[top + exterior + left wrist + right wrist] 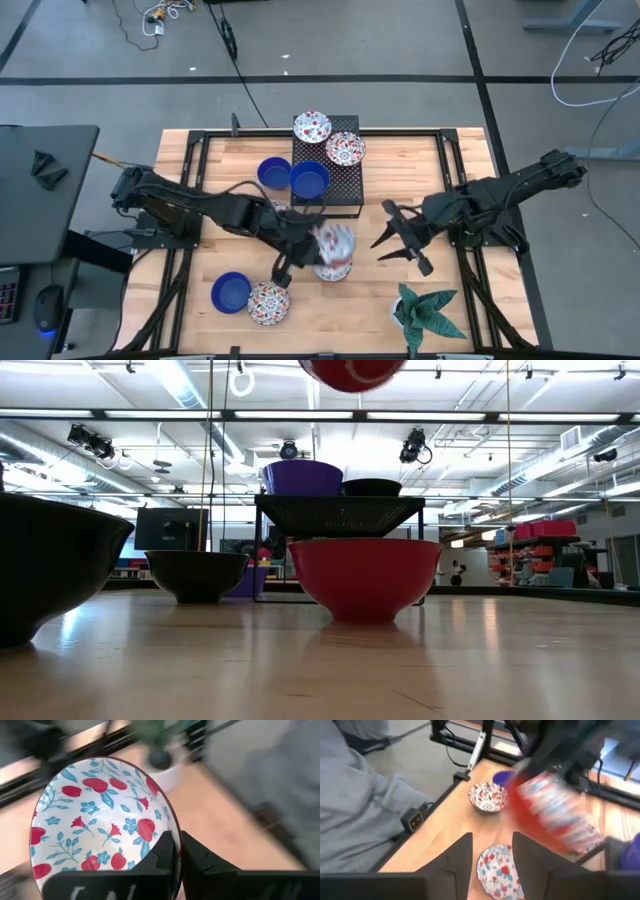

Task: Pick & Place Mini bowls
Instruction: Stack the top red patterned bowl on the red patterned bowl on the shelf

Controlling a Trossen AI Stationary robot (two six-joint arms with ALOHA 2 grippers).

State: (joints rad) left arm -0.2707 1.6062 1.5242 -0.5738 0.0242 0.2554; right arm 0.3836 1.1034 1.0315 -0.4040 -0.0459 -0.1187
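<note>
As left gripper (177, 862) grips floral bowl (97, 820) — airborne

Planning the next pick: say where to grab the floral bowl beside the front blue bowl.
Pinch the floral bowl by its rim from above, one finger inside; it sits upright, mouth up. Use the side away from the blue bowl crowding it.

Left gripper (322, 243) holds a floral-patterned white ceramic mini bowl (335, 243) directly above another floral bowl (333, 268); the black mesh metal stand (345, 185) lies beyond.
</note>
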